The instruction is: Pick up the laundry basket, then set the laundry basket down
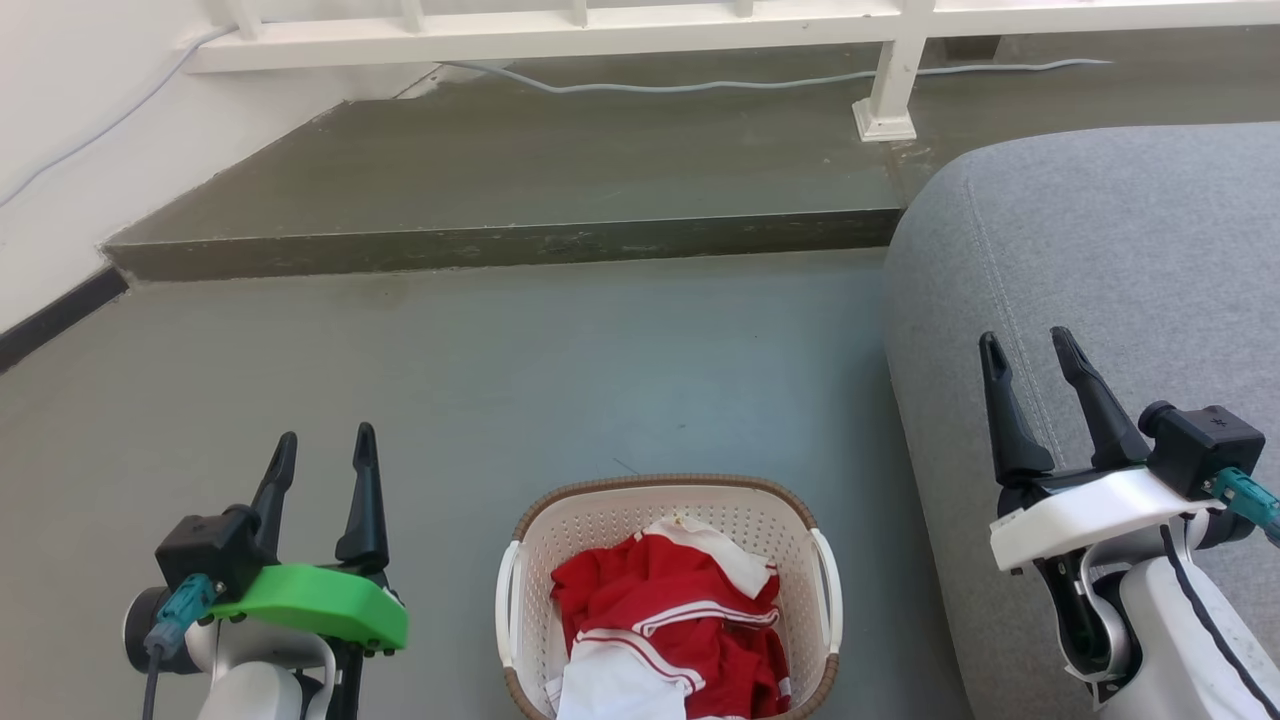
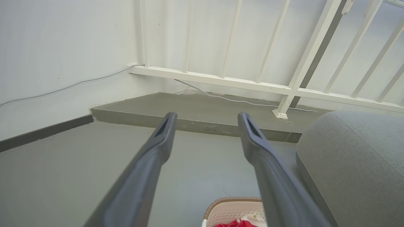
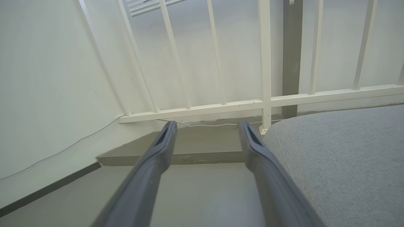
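1. The left pincer [image 1: 327, 435] hovers over the bare floor [image 1: 300, 340], its fingers spread and empty. The basket lies to its right, nearer the robot than its fingertips.
2. The laundry basket [image 1: 610, 525] stands on the floor between the two arms, just beside the sofa's front edge, with red and white clothes [image 1: 670, 610] inside. Its left handle [image 1: 508, 600] and right handle [image 1: 828, 590] each face one arm. Its near end is cut off, so I cannot tell its long axis.
3. The right pincer [image 1: 1026, 338], also spread and empty, hangs over the grey sofa [image 1: 1100, 230]. The basket lies to its left. Each arm likely has to draw back and inward, and the left looks slightly nearer.
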Controlling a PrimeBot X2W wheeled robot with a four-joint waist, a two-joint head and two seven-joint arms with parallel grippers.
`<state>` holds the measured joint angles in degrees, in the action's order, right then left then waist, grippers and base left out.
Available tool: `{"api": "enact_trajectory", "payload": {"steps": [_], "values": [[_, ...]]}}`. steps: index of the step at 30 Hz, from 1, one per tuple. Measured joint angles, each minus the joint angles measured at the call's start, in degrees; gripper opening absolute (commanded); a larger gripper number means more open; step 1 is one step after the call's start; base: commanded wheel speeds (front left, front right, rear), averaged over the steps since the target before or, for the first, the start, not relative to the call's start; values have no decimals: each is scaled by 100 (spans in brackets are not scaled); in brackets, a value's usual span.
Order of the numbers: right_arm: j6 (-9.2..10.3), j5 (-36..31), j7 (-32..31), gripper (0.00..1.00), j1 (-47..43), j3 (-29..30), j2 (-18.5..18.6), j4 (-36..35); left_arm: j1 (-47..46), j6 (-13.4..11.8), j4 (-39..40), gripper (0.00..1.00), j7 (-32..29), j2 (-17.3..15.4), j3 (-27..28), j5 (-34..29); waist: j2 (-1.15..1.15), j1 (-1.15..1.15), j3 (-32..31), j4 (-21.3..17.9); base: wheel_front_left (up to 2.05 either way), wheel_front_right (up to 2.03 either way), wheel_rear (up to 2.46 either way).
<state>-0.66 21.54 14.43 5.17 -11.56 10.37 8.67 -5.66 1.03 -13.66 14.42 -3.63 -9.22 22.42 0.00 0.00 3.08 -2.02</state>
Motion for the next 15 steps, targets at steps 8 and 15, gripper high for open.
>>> {"api": "enact_trajectory", "payload": {"steps": [8,15], "values": [[-100,-57,0,100,-9,59,-123,0,19,120,3,100,0,53,30,0,0,0,-7,-11,0,0,0],[-111,-27,-15,0,-234,8,-234,269,166,129,-270,0,-29,113,-18,37,0,0,-10,-12,0,0,0]]}}
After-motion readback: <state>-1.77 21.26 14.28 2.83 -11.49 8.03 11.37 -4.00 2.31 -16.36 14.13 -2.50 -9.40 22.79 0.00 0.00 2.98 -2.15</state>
